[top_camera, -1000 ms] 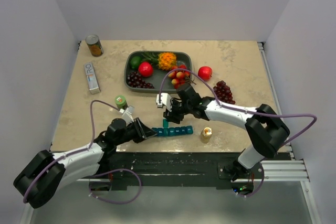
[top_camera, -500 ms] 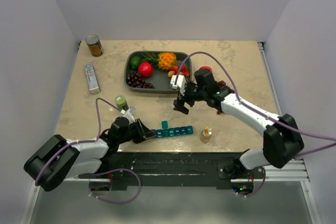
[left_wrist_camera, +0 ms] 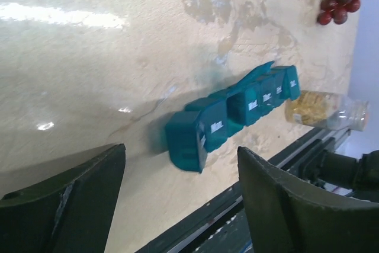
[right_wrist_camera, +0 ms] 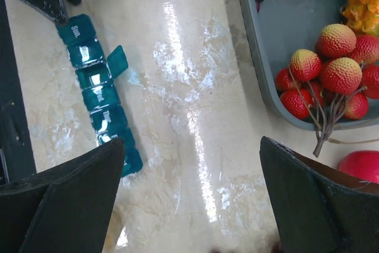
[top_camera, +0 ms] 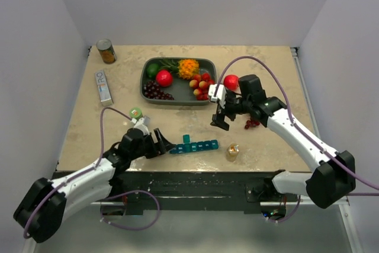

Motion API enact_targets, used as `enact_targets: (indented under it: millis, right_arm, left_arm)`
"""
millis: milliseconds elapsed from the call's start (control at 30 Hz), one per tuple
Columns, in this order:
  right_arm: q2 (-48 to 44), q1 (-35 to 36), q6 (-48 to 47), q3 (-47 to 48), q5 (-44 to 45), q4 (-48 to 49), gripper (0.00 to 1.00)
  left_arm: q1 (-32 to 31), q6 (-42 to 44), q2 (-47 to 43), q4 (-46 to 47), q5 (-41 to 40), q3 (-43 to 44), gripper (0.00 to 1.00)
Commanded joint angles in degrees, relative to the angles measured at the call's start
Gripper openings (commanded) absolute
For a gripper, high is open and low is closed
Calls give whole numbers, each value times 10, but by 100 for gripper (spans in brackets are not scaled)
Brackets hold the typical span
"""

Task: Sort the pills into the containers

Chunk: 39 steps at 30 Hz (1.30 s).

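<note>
Teal pill-organiser strip (top_camera: 194, 146) lies at six o'clock on the table (top_camera: 266, 63), one lid raised. Left gripper (top_camera: 164, 143), jaws spread, sits at its nine o'clock; right gripper (top_camera: 220, 121), spread wide, hovers at one o'clock.

My gripper (right_wrist_camera: 192, 143) hangs wide open. Teal pill containers (right_wrist_camera: 98, 96) lie at left, one lid raised. A grey fruit tray (right_wrist_camera: 278, 28) sits right.
</note>
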Motion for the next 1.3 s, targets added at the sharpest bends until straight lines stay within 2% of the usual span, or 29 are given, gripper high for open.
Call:
enact_targets:
  millis: [0, 67, 167, 200, 267, 300, 367, 433, 567, 733, 1033, 1267]
  right_arm:
    - [-40, -16, -48, 65, -21, -113, 98]
    - [-44, -18, -65, 80, -32, -147, 99]
    - [-54, -18, -74, 95, -46, -197, 99]
    - [-56, -18, -73, 93, -48, -207, 99]
    - [-64, -18, -61, 81, -56, -204, 99]
    - [-69, -18, -53, 61, -58, -189, 99]
    - [-83, -19, -37, 40, -67, -171, 99]
    - [-89, -22, -26, 16, -71, -151, 99]
    - [-92, -40, -21, -3, -83, -135, 99]
    - [-90, -48, -17, -17, -94, -123, 99]
    - [-91, -54, -15, -34, -99, -111, 99]
    - [-86, -57, -15, -37, -101, -109, 99]
  left_arm:
    - [2, 60, -83, -169, -35, 25, 80]
    - [-1, 92, -128, -194, -30, 34, 80]
    - [-7, 117, -155, -165, -3, 37, 78]
    - [-7, 124, -152, -166, -6, 48, 72]
    - [-7, 125, -119, -150, -2, 58, 66]
    - [-7, 123, -104, -139, 0, 61, 56]
    - [-8, 120, -59, -88, 25, 65, 49]
    - [-8, 116, -29, -71, 30, 70, 37]
    - [-7, 120, -9, -52, 29, 89, 22]
    - [-7, 120, -1, -43, 31, 87, 18]
    - [-7, 109, 50, 19, 45, 58, 17]
    - [-7, 106, 95, 17, 31, 41, 15]
